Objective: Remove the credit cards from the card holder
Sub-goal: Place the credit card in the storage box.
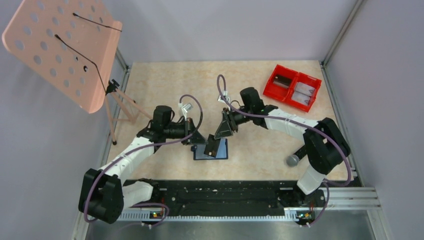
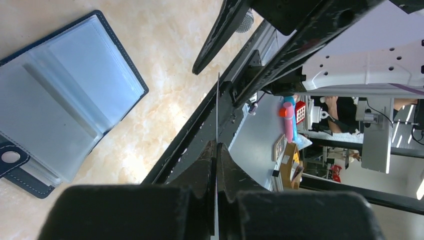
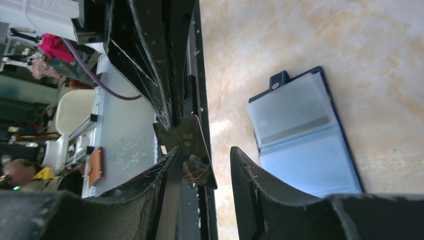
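My left gripper (image 2: 217,157) clenched a dark credit card (image 3: 192,150) on edge, long axis across the grip, and my right gripper (image 3: 205,172) gaped around its corner. Its print was unreadable. The card holder (image 3: 300,135) lay open on the table (image 1: 165,80).

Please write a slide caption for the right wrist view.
Left gripper holds a dark credit card near the open right gripper; card holder lies open on table.
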Motion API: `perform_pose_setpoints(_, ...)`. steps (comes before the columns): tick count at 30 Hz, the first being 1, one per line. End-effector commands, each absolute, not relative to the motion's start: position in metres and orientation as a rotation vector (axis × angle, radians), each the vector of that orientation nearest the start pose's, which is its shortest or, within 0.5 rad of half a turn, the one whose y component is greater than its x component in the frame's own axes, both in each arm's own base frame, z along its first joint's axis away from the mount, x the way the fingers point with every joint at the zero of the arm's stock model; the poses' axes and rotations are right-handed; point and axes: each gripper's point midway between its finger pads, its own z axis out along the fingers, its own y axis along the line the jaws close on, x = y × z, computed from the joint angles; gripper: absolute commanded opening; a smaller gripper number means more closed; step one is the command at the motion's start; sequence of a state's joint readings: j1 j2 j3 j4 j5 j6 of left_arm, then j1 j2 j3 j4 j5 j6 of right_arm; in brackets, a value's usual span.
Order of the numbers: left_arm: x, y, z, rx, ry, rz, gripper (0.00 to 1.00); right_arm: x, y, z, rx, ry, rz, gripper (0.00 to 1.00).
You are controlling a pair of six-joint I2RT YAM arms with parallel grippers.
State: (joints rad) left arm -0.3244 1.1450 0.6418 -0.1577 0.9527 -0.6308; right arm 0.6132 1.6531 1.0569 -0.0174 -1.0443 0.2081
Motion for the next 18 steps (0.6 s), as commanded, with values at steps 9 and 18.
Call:
perform_pose_setpoints(9, 0.202, -0.237, 0.188, 0.304, 2.259, -1.602, 0.00, 0.206, 0.350, 0.174, -1.179, 1.921, 1.702, 0.13)
perform_pose_setpoints(18, 0.216, -0.230, 0.183, 0.238, 2.306, -1.449, 0.38, 0.223, 0.350, 0.185, -1.039, 1.944, 1.655, 0.00)
